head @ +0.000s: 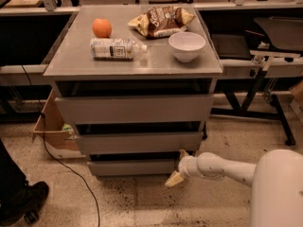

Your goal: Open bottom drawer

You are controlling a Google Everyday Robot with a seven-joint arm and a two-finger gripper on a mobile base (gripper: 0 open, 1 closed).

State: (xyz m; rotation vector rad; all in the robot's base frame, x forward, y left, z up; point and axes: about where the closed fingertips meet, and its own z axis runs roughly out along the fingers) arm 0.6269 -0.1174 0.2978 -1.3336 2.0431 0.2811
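The grey cabinet has three drawer fronts. The bottom drawer is the lowest and shortest front, flat and without a handle, standing slightly out from the cabinet with a dark gap above it. My gripper is at the right end of this drawer front, on a white arm that comes in from the lower right. One fingertip points up beside the drawer's right edge and the other points down toward the floor, so the fingers are spread open and hold nothing.
The middle drawer and the top drawer sit above. On the cabinet top lie an orange, a plastic bottle, a chip bag and a white bowl. A cardboard box, a cable and a shoe are at left.
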